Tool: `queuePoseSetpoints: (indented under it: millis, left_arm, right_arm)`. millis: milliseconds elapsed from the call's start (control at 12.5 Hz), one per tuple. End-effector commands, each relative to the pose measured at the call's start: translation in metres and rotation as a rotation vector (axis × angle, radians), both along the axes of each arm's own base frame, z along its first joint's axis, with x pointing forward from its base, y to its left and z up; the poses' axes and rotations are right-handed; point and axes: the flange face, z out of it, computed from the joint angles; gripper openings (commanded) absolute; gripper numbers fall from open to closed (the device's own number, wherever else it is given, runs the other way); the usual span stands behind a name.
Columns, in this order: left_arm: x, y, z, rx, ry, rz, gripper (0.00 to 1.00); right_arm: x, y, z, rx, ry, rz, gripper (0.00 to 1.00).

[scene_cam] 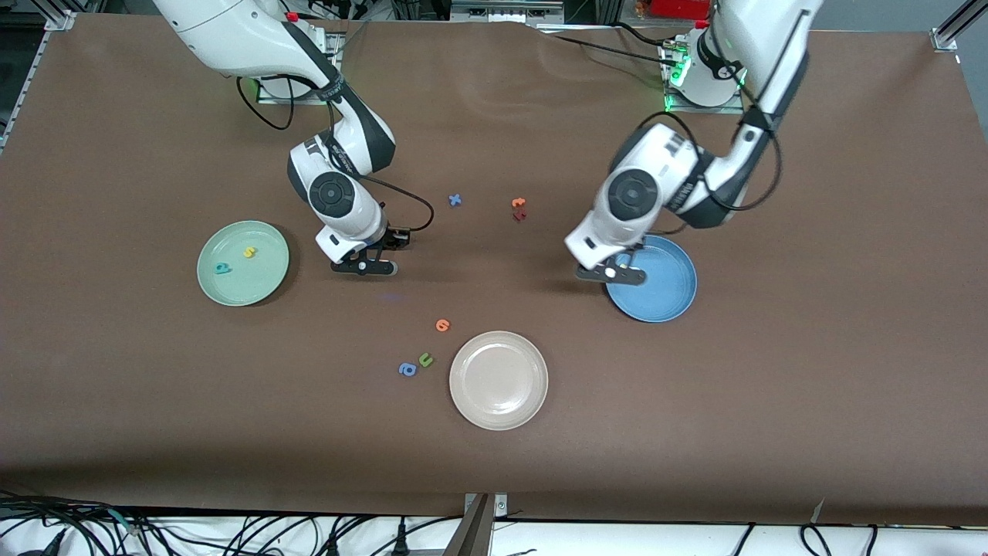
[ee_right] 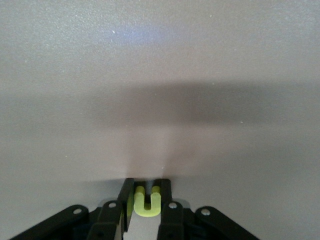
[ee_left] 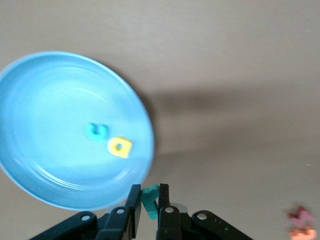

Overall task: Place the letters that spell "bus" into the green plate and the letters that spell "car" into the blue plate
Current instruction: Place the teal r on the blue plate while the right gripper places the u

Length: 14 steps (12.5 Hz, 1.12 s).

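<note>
On the brown table (scene_cam: 810, 401), the green plate (scene_cam: 270, 278) lies toward the right arm's end and holds two letters: a yellow "s" (scene_cam: 249, 252) and a teal "b" (scene_cam: 222, 268), apart from each other. Just beside that plate, toward the middle of the table, the right gripper (scene_cam: 370, 266) sits low over bare table. In the right wrist view its fingers (ee_right: 128, 197) are pinched narrow on the yellow "u" (ee_right: 147, 203), which stands between them.

Toward the left arm's end, the blue plate (scene_cam: 671, 297) holds a teal "c" (ee_left: 96, 131) and a yellow "a" (ee_left: 120, 147), close together near its middle. The left gripper (scene_cam: 617, 272) is over the rim of this plate on the side toward the table's middle. Its fingers (ee_left: 133, 200) are closed narrow on the thin teal "r" (ee_left: 150, 200).

Nearer the front camera, a cream plate (scene_cam: 499, 380) lies between the two arms' sides. Beside it are an orange letter (scene_cam: 442, 325), a green "u" (scene_cam: 425, 359) and a blue "a" (scene_cam: 407, 369), the last two just beside each other. Farther from the camera, between the arms, lie a blue "x" (scene_cam: 455, 200) and an orange and dark red pair of letters (scene_cam: 519, 209) touching each other.
</note>
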Motion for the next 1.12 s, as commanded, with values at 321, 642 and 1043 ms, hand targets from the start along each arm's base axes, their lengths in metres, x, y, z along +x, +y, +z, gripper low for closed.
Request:
queuePoseSetpoints:
  millis: [321,642,1043]
  left_arm:
    - [0.009,0.061,-0.040,0.167,0.006,-0.190,0.00]
    - [0.015,0.058,-0.025,0.162,-0.021,-0.184,1.00]
    - [0.039,0.058,0.067,0.151,-0.068,-0.101,1.00]
  right_arm:
    - [0.046,-0.048,0.092,-0.123,0.069,-0.001,0.08]
    - [0.077,-0.143,0.126,-0.150,0.135,0.081,0.08]
    - [0.081,-0.232,0.044,-0.107,0.133,0.170,0.08]
